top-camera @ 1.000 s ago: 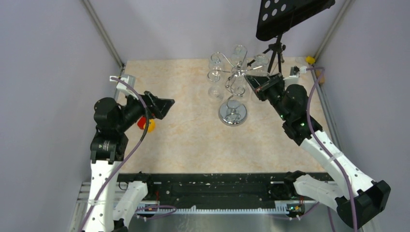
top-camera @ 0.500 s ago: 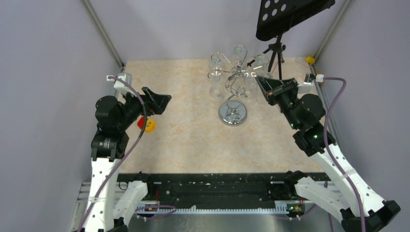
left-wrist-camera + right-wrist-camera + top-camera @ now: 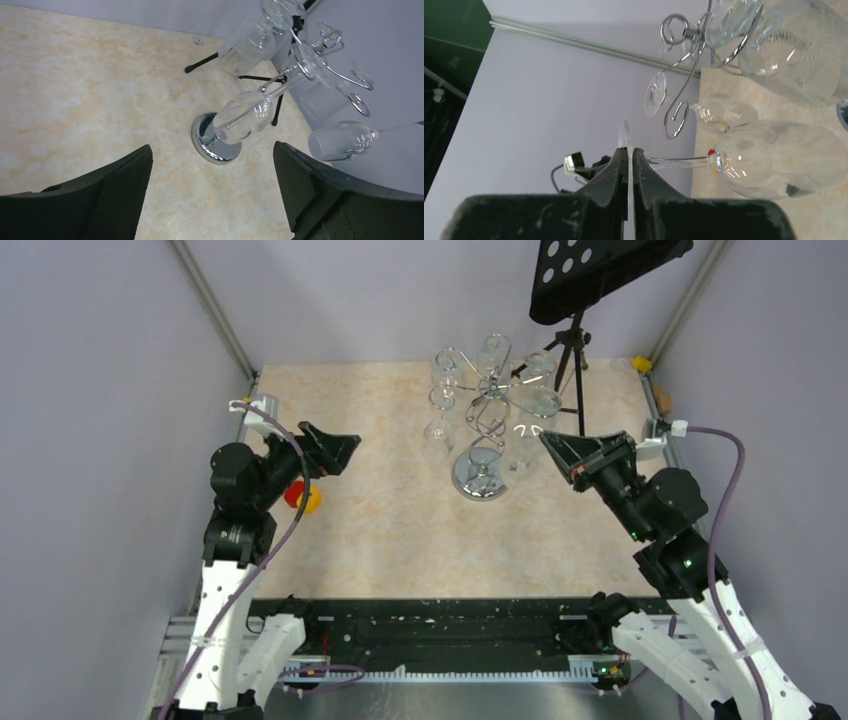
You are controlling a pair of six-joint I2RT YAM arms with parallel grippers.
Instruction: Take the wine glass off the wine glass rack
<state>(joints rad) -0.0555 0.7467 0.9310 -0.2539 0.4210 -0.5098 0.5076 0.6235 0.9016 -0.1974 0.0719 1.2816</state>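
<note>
The silver wire wine glass rack (image 3: 487, 390) stands on its round chrome base (image 3: 481, 476) at the back middle, with several glasses hanging bowl-down from it. It also shows in the left wrist view (image 3: 215, 142). My right gripper (image 3: 552, 440) is shut on the flat foot of a wine glass (image 3: 625, 142), whose stem and bowl (image 3: 784, 160) stick out free of the scroll arms, just right of the rack. The held glass shows in the top view (image 3: 520, 452) and the left wrist view (image 3: 340, 140). My left gripper (image 3: 328, 448) is open and empty, left of the rack.
A black music stand (image 3: 600, 270) on a tripod (image 3: 572, 350) stands right behind the rack. A red and yellow object (image 3: 303, 498) lies on the table by the left arm. Grey walls close in both sides and the back.
My right arm has pulled back to the right and toward the near side, carrying the glass away from the rack's arms. The left gripper has shifted slightly.
</note>
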